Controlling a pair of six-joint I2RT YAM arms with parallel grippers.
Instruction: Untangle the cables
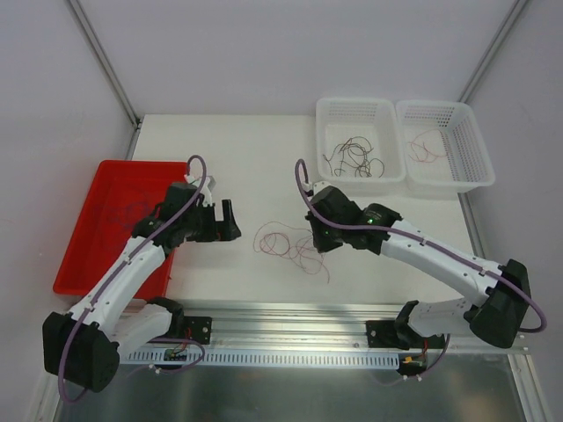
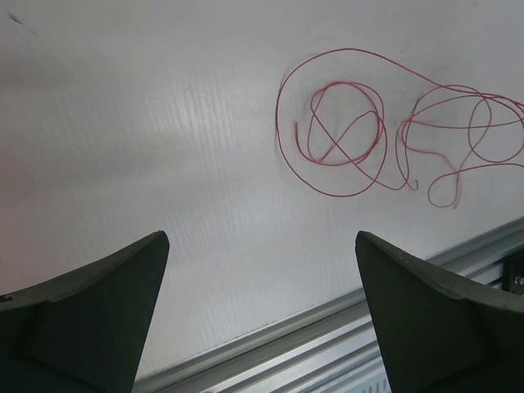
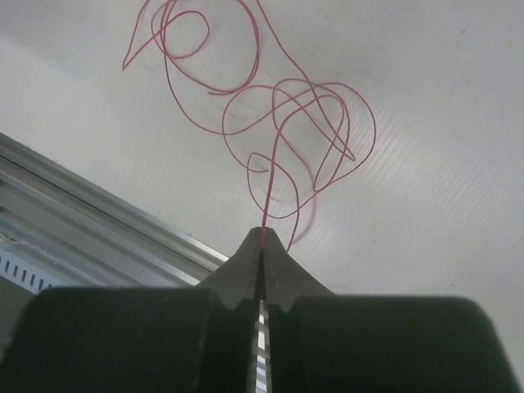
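— Cables (image 1: pixel 286 243), pink-red loops: location?
— On the table (image 1: pixel 237 158), between both arms. One strand pinched in the right gripper (image 3: pixel 262 235); the left gripper (image 2: pixel 260 239) gapes, apart from them. Beyond: dark strands (image 1: pixel 356 158) in a white basket (image 1: pixel 327 123).

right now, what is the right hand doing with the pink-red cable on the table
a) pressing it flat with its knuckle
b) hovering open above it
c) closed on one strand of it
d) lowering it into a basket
C: in the right wrist view the right hand is shut, with a strand of the pink-red cable coming out from between its fingertips and the rest looped on the table.
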